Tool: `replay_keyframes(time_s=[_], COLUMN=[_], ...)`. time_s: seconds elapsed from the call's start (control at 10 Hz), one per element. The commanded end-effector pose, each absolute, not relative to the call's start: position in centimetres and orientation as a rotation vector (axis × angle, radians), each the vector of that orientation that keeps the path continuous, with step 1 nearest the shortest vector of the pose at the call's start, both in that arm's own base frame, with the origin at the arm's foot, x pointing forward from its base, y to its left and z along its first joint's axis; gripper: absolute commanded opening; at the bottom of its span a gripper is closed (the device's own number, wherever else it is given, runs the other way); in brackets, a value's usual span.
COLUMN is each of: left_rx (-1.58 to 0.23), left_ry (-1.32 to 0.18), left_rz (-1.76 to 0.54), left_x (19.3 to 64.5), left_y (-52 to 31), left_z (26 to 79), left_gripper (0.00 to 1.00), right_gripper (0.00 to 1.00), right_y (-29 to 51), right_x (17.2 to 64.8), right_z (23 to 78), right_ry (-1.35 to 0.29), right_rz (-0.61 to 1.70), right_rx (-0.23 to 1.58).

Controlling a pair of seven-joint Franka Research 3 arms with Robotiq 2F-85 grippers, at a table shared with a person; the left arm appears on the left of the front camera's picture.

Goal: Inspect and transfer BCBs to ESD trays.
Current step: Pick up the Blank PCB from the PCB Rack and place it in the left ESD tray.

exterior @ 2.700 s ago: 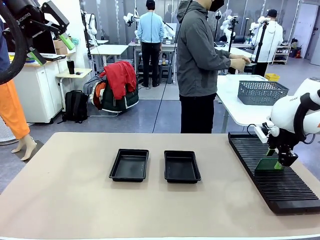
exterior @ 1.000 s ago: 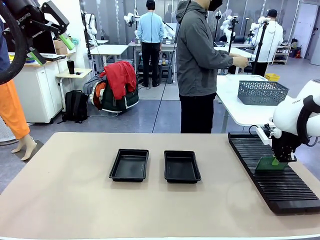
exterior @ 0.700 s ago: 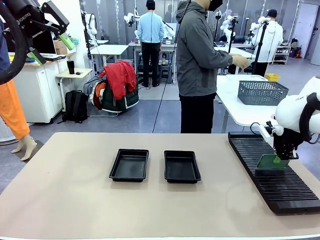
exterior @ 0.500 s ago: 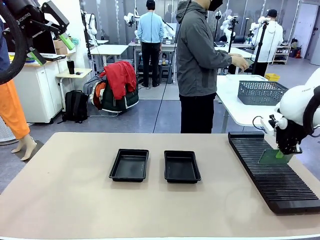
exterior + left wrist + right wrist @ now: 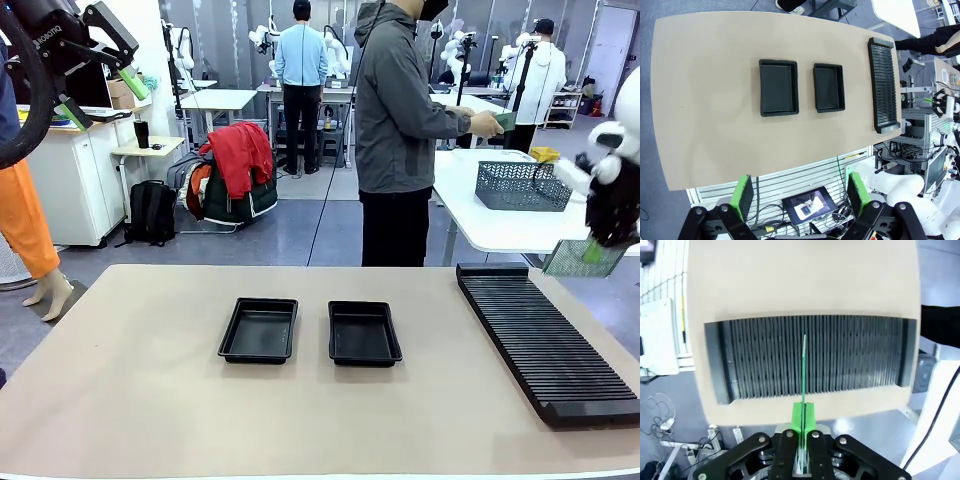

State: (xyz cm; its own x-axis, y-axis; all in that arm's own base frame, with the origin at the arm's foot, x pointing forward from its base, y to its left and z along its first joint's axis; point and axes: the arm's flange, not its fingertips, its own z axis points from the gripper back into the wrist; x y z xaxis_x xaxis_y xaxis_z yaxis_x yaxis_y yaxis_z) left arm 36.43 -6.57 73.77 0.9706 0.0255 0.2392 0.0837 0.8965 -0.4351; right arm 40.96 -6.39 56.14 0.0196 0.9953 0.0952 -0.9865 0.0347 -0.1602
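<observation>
My right gripper (image 5: 597, 251) hangs at the far right, well above the table, shut on a green BCB (image 5: 572, 259) that tilts out to its left. In the right wrist view the BCB (image 5: 804, 365) stands edge-on between the shut pads (image 5: 798, 421), high over the rack. Two black ESD trays, the left tray (image 5: 259, 330) and the right tray (image 5: 364, 333), lie side by side at the table's middle with bare floors. My left gripper (image 5: 100, 97) is raised at the top left, open. From above, the left wrist view looks down past my open left gripper (image 5: 801, 195) onto both ESD trays (image 5: 778, 87) (image 5: 828, 87).
A long black ribbed rack (image 5: 540, 340) lies along the table's right side. A person (image 5: 400, 120) stands at the far edge, turned right, holding a green board (image 5: 506, 121) near a white side table with a grey mesh basket (image 5: 524, 185).
My right gripper has lifted the BCB out of the rack, rising and moving to the right. The left arm has not moved. The person's hands now hold a green board.
</observation>
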Motion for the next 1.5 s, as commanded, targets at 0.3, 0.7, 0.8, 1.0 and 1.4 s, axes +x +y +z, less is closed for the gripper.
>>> replay_keyframes(time_s=[0.3,0.7,0.8,1.0,1.4], left_rx=[-0.463,-0.463,-0.463,-0.463,-0.463], left_ry=[-0.248,-0.248,-0.248,-0.248,-0.248], left_rz=[-0.029,-0.029,-0.029,-0.029,-0.029], left_x=[36.4,36.4,36.4,36.4,36.4], left_y=[-6.6,-6.6,-6.6,-6.6,-6.6], left_z=[73.8,73.8,73.8,73.8,73.8], left_gripper=[1.0,1.0,1.0,1.0,1.0], right_gripper=[0.0,0.0,0.0,0.0,0.0], right_y=[-7.4,-8.7,-8.0,-8.0,-8.0], right_x=[40.2,40.0,39.7,39.7,39.7], right_z=[65.9,67.5,67.6,67.6,67.6], right_ry=[-0.217,-0.247,-0.241,-0.241,-0.241], right_rz=[1.524,1.529,1.522,1.522,1.522], right_rx=[-0.071,-0.056,-0.092,-0.092,-0.092])
